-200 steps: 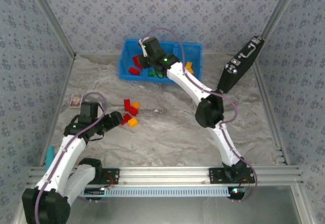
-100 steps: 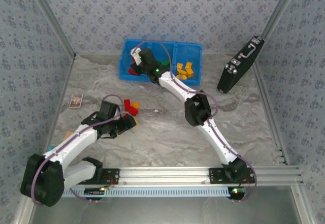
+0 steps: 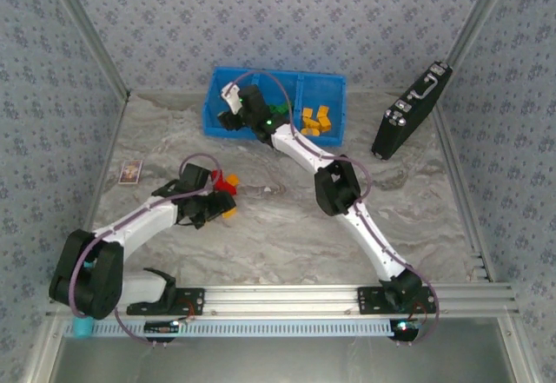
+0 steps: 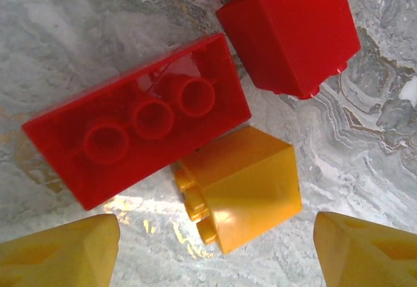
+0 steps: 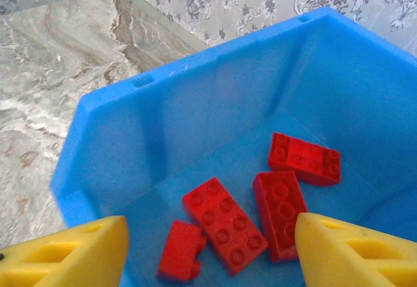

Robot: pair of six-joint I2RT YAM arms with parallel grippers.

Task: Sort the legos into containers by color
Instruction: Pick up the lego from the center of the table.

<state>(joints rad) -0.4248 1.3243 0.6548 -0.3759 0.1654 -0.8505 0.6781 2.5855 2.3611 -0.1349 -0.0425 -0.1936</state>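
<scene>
Hovering jaws-apart, the left gripper (image 4: 208,256) brackets an orange lego (image 4: 244,183), red lego (image 4: 137,144) at 10 o'clock; the pick needs a straight descent. The right gripper (image 5: 208,248) gapes, empty, above the bin (image 5: 163,118).

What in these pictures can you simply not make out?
Top view: the right pincer covers much of the left compartment of the blue bin.
Top view: the left pincer overlaps the loose bricks, so no count.
Left wrist view: the upper red brick is cut by the top edge.
Top view: print on the card is too small.
</scene>
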